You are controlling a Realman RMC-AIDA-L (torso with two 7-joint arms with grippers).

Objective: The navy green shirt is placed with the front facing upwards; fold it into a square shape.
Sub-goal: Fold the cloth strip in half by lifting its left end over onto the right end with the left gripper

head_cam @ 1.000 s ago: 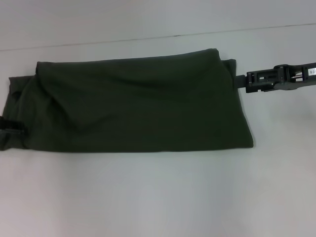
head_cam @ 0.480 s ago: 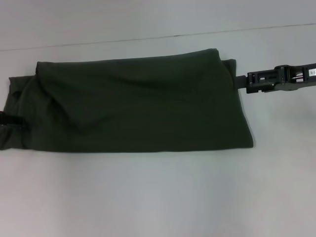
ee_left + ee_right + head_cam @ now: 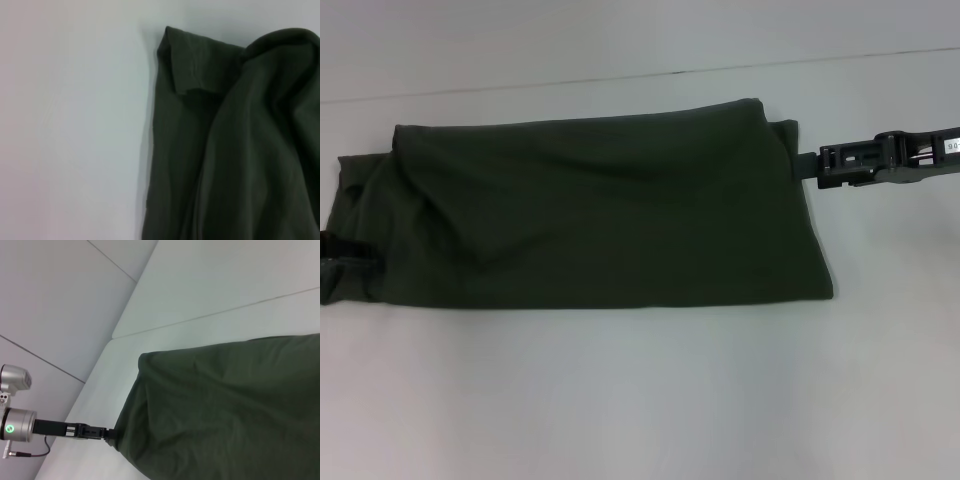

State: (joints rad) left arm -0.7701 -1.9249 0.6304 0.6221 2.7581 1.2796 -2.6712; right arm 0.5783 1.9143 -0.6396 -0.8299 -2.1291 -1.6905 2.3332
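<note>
The navy green shirt [image 3: 600, 210] lies on the white table as a long folded band running left to right, with its print hidden. My right gripper [image 3: 807, 162] reaches in from the right and is open at the band's right edge near the far corner. My left gripper [image 3: 342, 255] sits at the band's left end, mostly out of the head view. The right wrist view shows the left gripper [image 3: 107, 433] open at the edge of the shirt [image 3: 230, 410]. In the left wrist view a sleeve fold of the shirt [image 3: 240, 150] lies flat on the table.
The white table [image 3: 640, 400] extends in front of the shirt, and a seam [image 3: 650, 72] crosses it behind. The left arm's silver wrist with a green light [image 3: 15, 425] shows at the table's left side.
The left gripper shifted slightly at the shirt's left end, up and then back down. The right gripper and the shirt have stayed put.
</note>
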